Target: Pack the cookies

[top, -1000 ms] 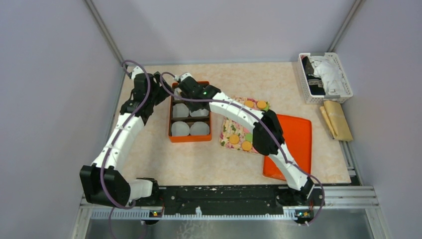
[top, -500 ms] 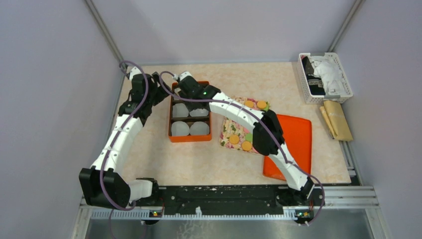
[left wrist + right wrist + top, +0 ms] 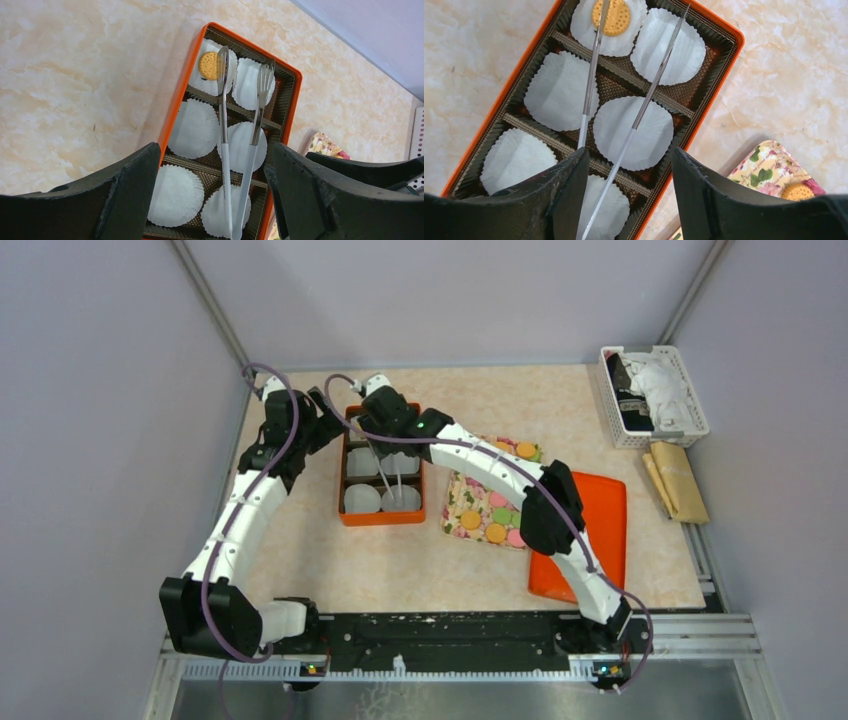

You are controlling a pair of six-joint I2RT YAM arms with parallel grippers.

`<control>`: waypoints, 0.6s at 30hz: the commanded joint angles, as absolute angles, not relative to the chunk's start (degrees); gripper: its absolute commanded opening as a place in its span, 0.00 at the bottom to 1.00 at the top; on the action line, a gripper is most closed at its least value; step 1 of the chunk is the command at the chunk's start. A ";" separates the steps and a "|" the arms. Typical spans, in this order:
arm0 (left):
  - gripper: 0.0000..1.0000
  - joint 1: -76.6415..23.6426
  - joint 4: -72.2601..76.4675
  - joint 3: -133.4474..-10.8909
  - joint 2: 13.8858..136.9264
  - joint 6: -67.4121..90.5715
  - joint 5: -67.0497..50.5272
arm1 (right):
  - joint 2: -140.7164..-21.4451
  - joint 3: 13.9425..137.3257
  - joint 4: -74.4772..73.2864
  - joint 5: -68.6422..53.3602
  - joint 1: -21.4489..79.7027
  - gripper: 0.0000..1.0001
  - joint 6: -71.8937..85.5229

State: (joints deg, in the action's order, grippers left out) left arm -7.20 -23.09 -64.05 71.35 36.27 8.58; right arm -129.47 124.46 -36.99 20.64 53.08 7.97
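Only just begun: one orange cookie point(image 3: 610, 17) in a far paper cup point(image 3: 631, 37) of the orange box point(image 3: 380, 521), other cookies point(image 3: 487, 520) on the flowery cloth point(image 3: 455, 502), tongs point(image 3: 634, 125) lying loose in the box, left gripper point(image 3: 215, 165) wide, empty.

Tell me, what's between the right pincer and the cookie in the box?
A pair of metal tongs lies between the right pincer and the cookie, above white paper cups. The right wrist view shows it.
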 commanded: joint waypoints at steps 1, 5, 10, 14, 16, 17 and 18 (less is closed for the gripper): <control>0.89 -6.86 -21.03 -63.63 69.72 35.76 8.00 | -124.93 121.98 -35.13 18.55 52.91 0.61 8.61; 0.89 -6.86 -20.79 -63.50 69.87 35.50 7.93 | -125.57 118.68 -34.49 15.29 52.98 0.62 10.91; 0.89 -6.77 -20.53 -63.03 69.80 35.50 7.61 | -126.95 117.31 -33.49 13.60 52.93 0.64 12.92; 0.89 -6.77 -20.38 -62.68 69.65 35.51 7.30 | -128.92 118.92 -34.13 12.36 52.95 0.65 13.89; 0.89 -6.69 -20.35 -62.58 69.48 35.45 7.29 | -129.38 119.10 -34.14 11.93 53.00 0.66 14.41; 0.89 -6.68 -20.25 -62.49 69.44 35.40 7.29 | -129.56 119.09 -34.04 11.73 52.95 0.67 14.61; 0.89 -6.68 -20.15 -62.40 69.43 35.42 7.29 | -129.82 119.11 -34.13 11.69 52.99 0.69 14.98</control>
State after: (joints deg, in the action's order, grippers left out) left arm -7.14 -22.87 -62.83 71.35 36.01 8.10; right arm -128.16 116.68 -35.44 13.13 53.08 13.08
